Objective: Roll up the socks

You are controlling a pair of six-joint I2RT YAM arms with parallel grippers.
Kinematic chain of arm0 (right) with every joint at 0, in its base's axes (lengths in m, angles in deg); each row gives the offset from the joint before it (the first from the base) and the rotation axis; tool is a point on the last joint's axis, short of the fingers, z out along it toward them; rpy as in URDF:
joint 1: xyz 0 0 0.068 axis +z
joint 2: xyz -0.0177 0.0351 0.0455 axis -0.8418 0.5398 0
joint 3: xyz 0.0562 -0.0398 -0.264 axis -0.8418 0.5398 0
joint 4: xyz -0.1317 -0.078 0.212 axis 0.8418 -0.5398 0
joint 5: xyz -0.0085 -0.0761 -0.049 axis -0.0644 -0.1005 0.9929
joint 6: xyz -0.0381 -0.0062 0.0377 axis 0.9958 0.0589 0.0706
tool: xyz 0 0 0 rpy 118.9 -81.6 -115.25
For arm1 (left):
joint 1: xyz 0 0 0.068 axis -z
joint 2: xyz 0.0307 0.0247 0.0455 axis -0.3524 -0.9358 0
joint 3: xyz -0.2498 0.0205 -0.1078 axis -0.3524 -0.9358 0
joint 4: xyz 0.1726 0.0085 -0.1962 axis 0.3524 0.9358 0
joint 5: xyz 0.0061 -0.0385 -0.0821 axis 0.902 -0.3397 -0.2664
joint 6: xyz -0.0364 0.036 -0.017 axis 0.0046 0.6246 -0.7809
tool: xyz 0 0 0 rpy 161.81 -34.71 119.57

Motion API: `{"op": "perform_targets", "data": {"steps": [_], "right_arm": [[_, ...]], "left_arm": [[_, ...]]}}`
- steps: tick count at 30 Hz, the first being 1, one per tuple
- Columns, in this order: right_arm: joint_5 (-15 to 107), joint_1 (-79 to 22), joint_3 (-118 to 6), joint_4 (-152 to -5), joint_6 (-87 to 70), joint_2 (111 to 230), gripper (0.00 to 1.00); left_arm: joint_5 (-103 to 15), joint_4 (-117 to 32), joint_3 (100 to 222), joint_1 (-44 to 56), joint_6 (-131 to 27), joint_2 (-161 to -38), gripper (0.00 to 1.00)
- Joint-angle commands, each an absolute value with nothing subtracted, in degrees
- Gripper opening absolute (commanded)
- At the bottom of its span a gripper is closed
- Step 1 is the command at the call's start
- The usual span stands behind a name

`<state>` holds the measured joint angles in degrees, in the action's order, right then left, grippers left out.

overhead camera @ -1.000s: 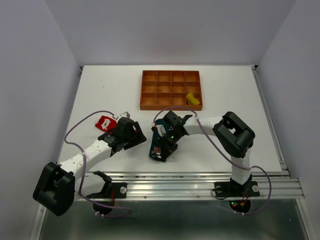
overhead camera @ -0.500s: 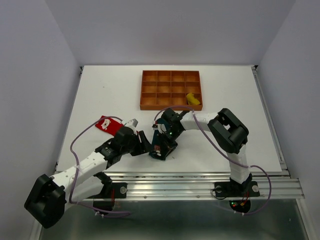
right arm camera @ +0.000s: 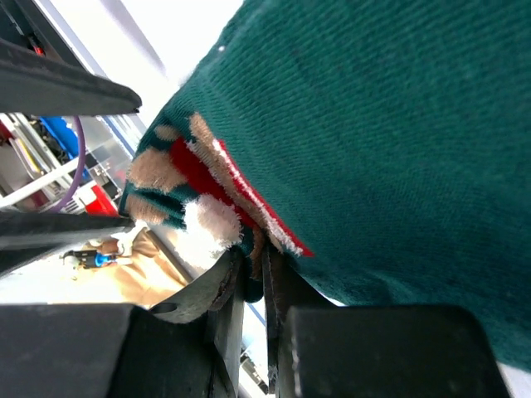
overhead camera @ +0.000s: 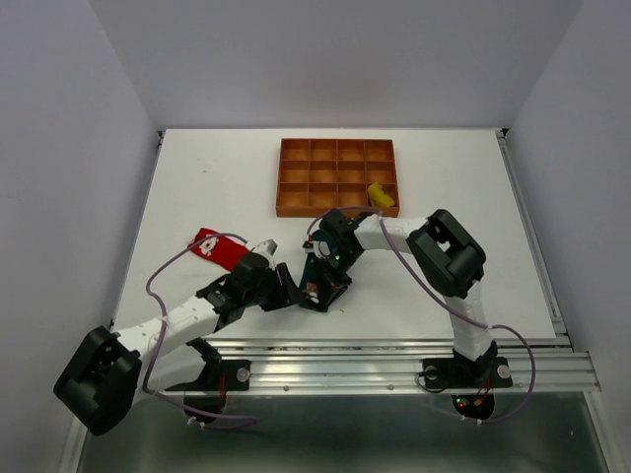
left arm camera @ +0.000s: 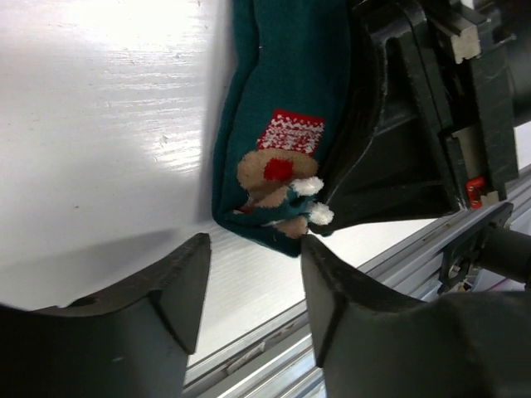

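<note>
The dark teal sock point(overhead camera: 314, 288) lies on the white table near the front edge, its reindeer patch point(left arm camera: 278, 166) facing up. My right gripper point(overhead camera: 333, 264) is shut on the teal sock's point(right arm camera: 373, 124) edge, the fabric pinched between its fingers point(right arm camera: 286, 290). My left gripper point(left arm camera: 255, 249) stands open just short of the sock's near end point(left arm camera: 265, 228), with nothing between its fingers; one fingertip point(left arm camera: 314, 249) almost touches the fabric. The red sock point(overhead camera: 212, 244) lies flat to the left. The yellow sock point(overhead camera: 382, 196) sits rolled in the tray.
The orange-brown gridded tray point(overhead camera: 338, 150) stands at the back middle of the table. The metal rail point(overhead camera: 394, 347) of the table's front edge runs just below both grippers. The right gripper's black body point(left arm camera: 406, 124) fills the right side of the left wrist view.
My left arm has swung right and slightly back to the teal sock's near end, uncovering the red sock, and its jaws have narrowed. The right gripper has kept its grip, barely shifting.
</note>
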<state>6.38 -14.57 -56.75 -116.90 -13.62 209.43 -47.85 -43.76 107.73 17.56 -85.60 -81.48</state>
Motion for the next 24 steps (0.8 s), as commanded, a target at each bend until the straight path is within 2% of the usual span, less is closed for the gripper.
{"op": "perform_targets", "data": {"steps": [1, 4, 8, 11, 14, 18, 21, 22, 24], "right_arm": [[7.8, -14.9, -58.8, -118.7, -12.6, 211.0, 0.09], [7.7, -14.9, -59.3, -119.1, -12.5, 211.4, 0.09], [8.5, -14.9, -59.7, -119.6, -12.4, 212.0, 0.09], [9.0, -14.9, -60.1, -119.7, -12.4, 212.3, 0.09], [9.4, -14.9, -60.7, -120.1, -12.4, 212.4, 0.10], [9.5, -14.9, -61.5, -120.4, -12.0, 212.4, 0.11], [10.2, -14.9, -62.2, -120.8, -11.7, 211.6, 0.19], [10.7, -14.9, -62.4, -120.9, -11.4, 211.1, 0.27], [12.3, -14.9, -62.9, -120.8, -10.6, 210.0, 0.30]], "left_arm": [[-48.8, -47.4, 110.4, 17.9, -83.1, -83.9, 0.55], [-49.5, -48.5, 111.0, 17.9, -82.5, -86.1, 0.55], [-51.2, -50.8, 111.6, 18.0, -82.5, -87.5, 0.49], [-51.5, -51.5, 111.8, 18.0, -82.3, -88.5, 0.38], [-51.6, -51.5, 112.4, 18.0, -81.8, -90.5, 0.18], [-51.2, -51.5, 112.9, 18.0, -81.8, -93.4, 0.00], [-50.0, -50.6, 114.1, 18.0, -82.2, -95.2, 0.00], [-48.4, -48.9, 114.5, 18.0, -82.5, -96.2, 0.00], [-46.4, -45.5, 117.2, 18.0, -84.6, -97.6, 0.00]]}}
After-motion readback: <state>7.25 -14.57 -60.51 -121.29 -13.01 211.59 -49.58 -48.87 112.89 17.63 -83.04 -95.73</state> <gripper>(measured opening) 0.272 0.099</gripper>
